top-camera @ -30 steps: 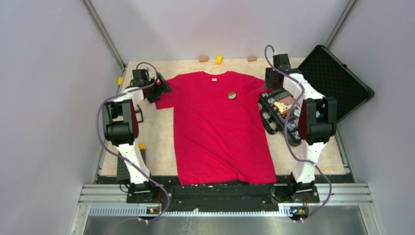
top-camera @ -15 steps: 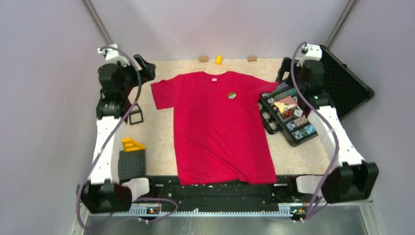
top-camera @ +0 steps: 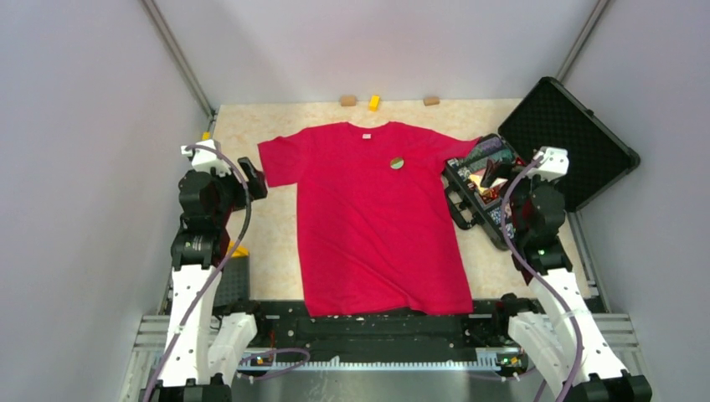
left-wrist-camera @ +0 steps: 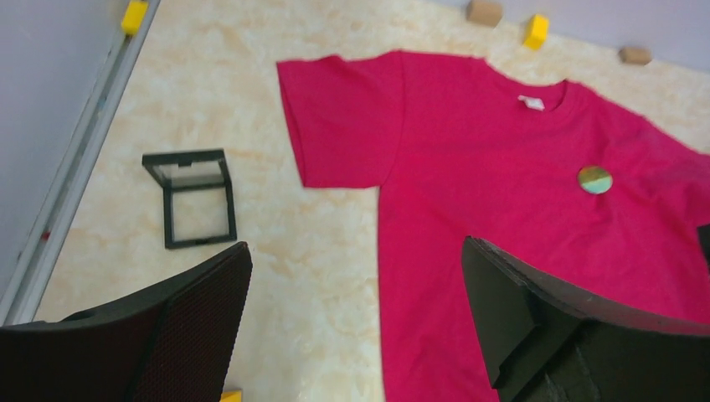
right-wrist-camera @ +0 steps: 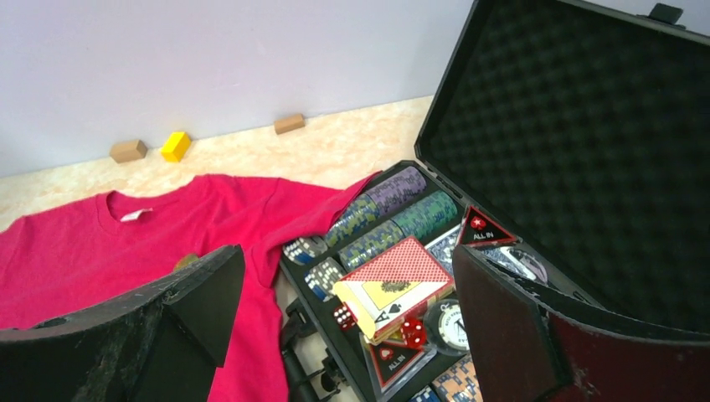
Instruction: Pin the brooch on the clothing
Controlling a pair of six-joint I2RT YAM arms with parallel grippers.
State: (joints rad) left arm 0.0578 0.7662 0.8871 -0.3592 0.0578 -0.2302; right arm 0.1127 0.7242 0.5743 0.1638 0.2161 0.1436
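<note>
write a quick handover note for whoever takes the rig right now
Left gripper: open, empty, above the table beside the T-shirt.
Right gripper: open, empty, over the open black case.
T-shirt: spread flat, one sleeve against the case.
Brooch: on the shirt's chest, below the collar, toward the case side.
Done: brooch sits on the shirt; neither gripper touches it.
Left: whether its pin is fastened cannot be seen, so check that.

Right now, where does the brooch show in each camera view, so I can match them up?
Top external: brooch on the chest of the red T-shirt, right of the neck label.
Left wrist: brooch at right, below-right of the neck label.
Right wrist: only the brooch edge peeks over a gripper finger, below-right of the neck label.
Shared landmark: the white neck label.
</note>
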